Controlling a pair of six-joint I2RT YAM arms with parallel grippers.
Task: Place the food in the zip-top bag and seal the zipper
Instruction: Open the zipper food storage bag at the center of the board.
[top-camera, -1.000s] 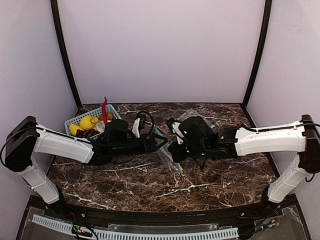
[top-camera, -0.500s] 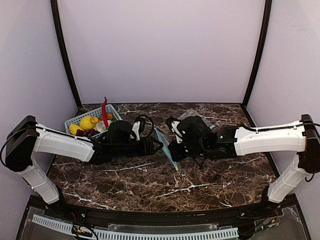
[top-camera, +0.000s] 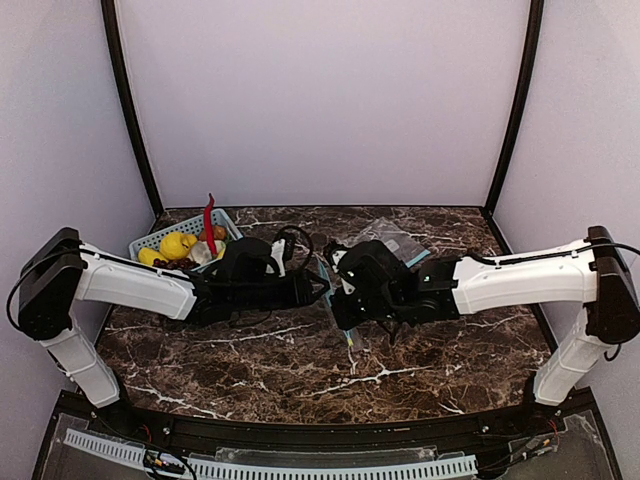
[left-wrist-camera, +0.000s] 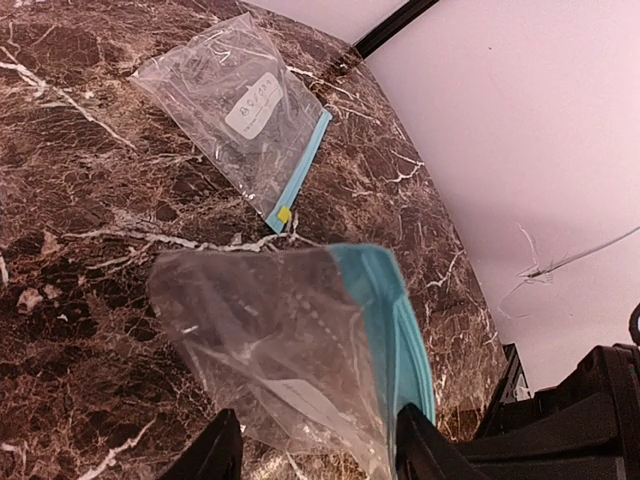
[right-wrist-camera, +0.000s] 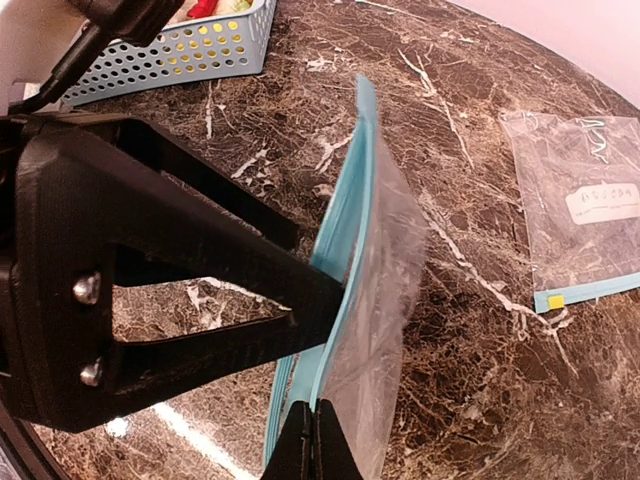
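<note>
The zip-top bag (right-wrist-camera: 385, 290) hangs upright above the marble, its teal zipper (left-wrist-camera: 400, 330) along one edge. My right gripper (right-wrist-camera: 320, 430) is shut on that zipper edge from below. My left gripper (left-wrist-camera: 320, 452) is open, its fingers (left-wrist-camera: 222, 450) straddling the lower part of the bag; one black finger (right-wrist-camera: 250, 265) touches the teal strip. In the top view both grippers meet at mid-table, left (top-camera: 320, 287) and right (top-camera: 340, 293), with the bag (top-camera: 348, 330) between them. Two yellow lemons (top-camera: 178, 243) lie in the blue basket (top-camera: 228, 222) at the back left.
A second clear bag (left-wrist-camera: 245, 110) with a white label lies flat behind the grippers, also visible as the second bag (right-wrist-camera: 590, 210) at right. A red chili (top-camera: 209, 218) stands out of the basket, with dark grapes (top-camera: 170, 266) beside the lemons. Purple walls enclose the table.
The right gripper has carried the bag to the left. The left gripper has moved right to straddle the bag, and its jaws have narrowed.
</note>
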